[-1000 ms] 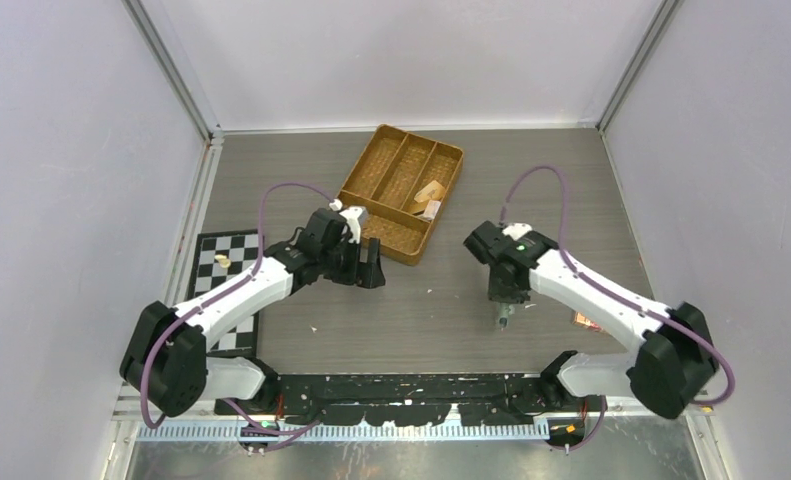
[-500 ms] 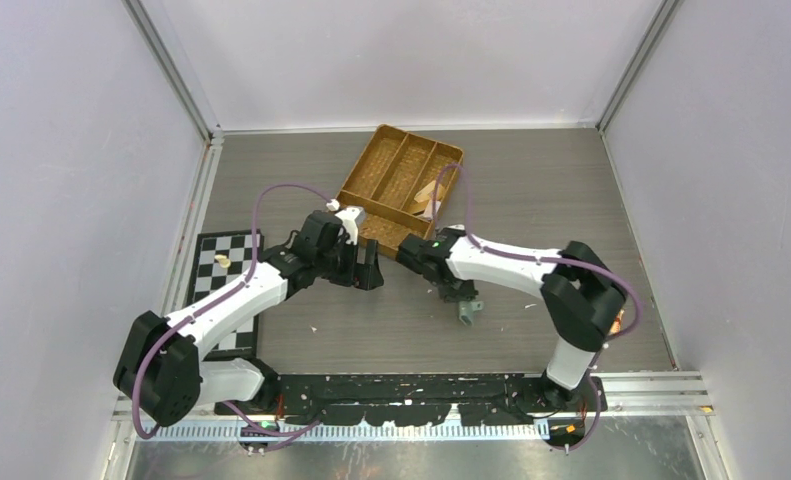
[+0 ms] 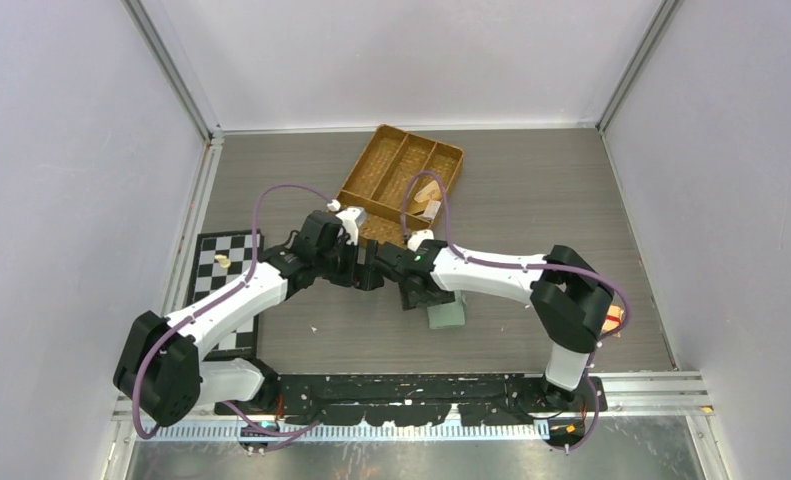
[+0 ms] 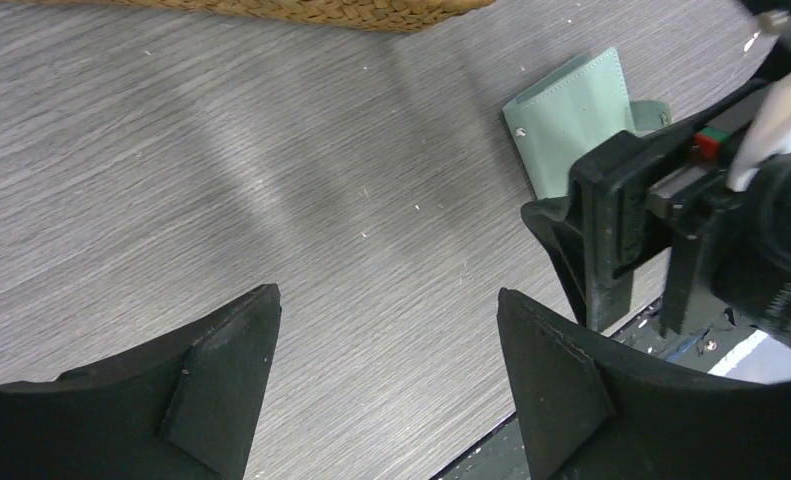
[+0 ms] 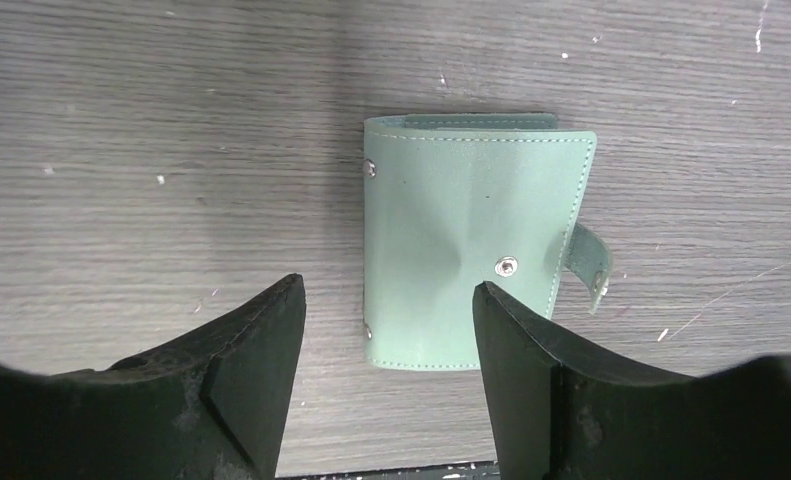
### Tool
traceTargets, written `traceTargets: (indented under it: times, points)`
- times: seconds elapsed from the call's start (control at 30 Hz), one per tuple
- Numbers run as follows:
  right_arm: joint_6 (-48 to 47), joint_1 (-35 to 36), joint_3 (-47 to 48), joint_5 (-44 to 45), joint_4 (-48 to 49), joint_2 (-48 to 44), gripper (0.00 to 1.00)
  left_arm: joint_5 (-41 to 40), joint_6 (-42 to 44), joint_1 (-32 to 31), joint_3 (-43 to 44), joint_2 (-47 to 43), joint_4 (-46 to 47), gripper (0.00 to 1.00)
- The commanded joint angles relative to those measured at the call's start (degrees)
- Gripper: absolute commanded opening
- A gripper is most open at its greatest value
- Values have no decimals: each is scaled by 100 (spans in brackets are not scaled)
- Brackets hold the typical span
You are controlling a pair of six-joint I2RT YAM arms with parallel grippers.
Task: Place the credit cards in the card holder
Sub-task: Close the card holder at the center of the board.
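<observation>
- Far left: chessboard [image 3: 209,285] at the tabletop's edge, partly under my left arm. Not part of the job.
- My left gripper [image 4: 386,310] hovers low over bare tabletop, fingers spread wide, nothing between them. It sits near the woven tray [image 3: 359,162], just off its near corner.
- My right gripper [image 5: 386,295] is close beside the left one, pointing down, fingers apart and released. It grips nothing.
- The card holder [image 5: 461,210] lies flat on the tabletop under the right gripper, clear of both fingers. It is folded shut, but the strap tab [image 5: 589,262] hangs loose and the snap stud [image 5: 508,266] is bare, so I take it as unfastened.
- Far right: an orange flat thing [image 3: 614,320] shows by my right elbow, mostly hidden. I cannot say it is one of the credit cards, and I cannot pick out any cards with certainty.
- Step in hand, my reading: the card holder is set down in the middle within reach of both arms. No card is loaded yet, so the task is early.
- Next move calls for: fold the cover back and pin it open with one gripper. The other gripper then fetches a card by its edge and lines it up with a pocket mouth.
</observation>
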Motion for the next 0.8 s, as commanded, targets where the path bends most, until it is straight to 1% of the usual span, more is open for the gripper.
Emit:
traceTargets:
  times: [0.0,0.17,0.3,0.4,0.5,0.63,0.77]
  points:
    - [-101,55,177,111,85,-630,68,326,-68,-62,0,18,270,80]
    - [-124,83,-27,314,-116,-991,67,244,-482,-469,-158,268,681,79]
    - [10,83,-143,669,-543,-1053,64,331,-875,-872,-160,738,1227,79]
    - [131,76,-375,814,-612,-1181,62,319,-1158,-1149,-180,1041,1718,78]
    - [259,39,-621,954,-604,-1329,60,329,-1336,-1289,-161,1356,2129,77]
    - [316,-84,-941,1167,-568,-1383,56,278,-1339,-1380,-2,1881,2289,75]
    - [248,-178,-1080,1238,-440,-1449,51,188,-1347,-1422,75,2073,2381,73]
